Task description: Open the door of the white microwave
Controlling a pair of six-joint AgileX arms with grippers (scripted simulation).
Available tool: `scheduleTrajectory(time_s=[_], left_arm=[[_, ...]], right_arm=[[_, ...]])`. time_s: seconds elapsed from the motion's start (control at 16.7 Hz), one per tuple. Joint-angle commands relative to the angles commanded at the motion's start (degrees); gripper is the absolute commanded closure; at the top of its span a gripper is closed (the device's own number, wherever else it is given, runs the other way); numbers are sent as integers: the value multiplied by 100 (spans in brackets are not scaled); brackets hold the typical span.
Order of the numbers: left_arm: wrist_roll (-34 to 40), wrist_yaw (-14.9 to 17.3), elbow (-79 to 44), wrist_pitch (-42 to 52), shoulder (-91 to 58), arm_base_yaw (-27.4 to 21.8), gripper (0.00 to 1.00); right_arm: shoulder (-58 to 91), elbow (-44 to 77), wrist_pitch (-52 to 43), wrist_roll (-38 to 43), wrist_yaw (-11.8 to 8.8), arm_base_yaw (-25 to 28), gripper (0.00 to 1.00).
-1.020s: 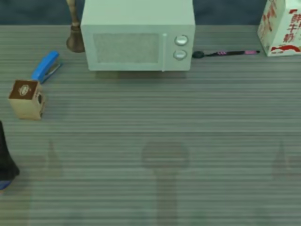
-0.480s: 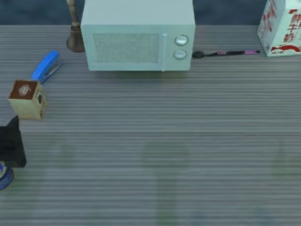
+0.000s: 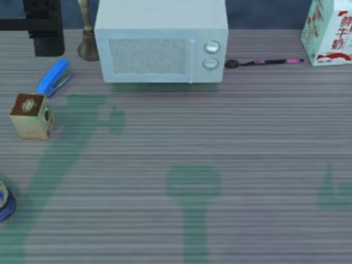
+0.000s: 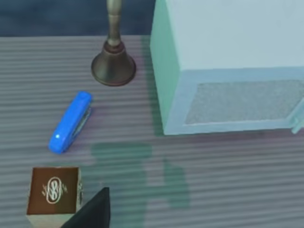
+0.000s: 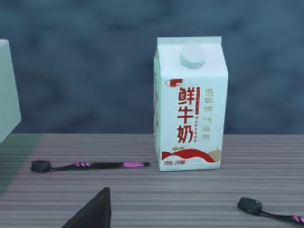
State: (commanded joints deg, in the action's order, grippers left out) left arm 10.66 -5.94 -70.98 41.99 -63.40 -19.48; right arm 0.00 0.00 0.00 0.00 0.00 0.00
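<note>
The white microwave (image 3: 160, 22) stands at the back of the table, left of the middle. Its door (image 3: 147, 56) with the grey mesh window lies flush with the front, shut. My left gripper (image 3: 44, 38) hangs high over the far left corner, left of the microwave and apart from it. In the left wrist view the microwave (image 4: 228, 38) and its door (image 4: 242, 102) show from the side, with one dark fingertip (image 4: 97, 209) far off centre and nothing held. My right gripper is out of the top view; its wrist view shows one fingertip (image 5: 97, 209) the same way.
Left of the microwave are a brass bell (image 3: 87, 44), a blue stapler (image 3: 54, 77) and a brown box (image 3: 31, 115). To its right lie a black and pink toothbrush (image 3: 264, 61) and a milk carton (image 3: 330, 30). A blue object (image 3: 4, 201) sits at the left edge.
My left arm has swung from the near left edge of the table up to the far left corner, beside the microwave. The door has not moved.
</note>
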Motion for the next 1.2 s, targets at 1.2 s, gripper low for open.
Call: scheduleTrajectory(time_s=[1.2], left_arm=[[2385,-1214,-8519,3664,-7927,-1872,0]], right_arm=[[0,0,0,0,0,0,0]])
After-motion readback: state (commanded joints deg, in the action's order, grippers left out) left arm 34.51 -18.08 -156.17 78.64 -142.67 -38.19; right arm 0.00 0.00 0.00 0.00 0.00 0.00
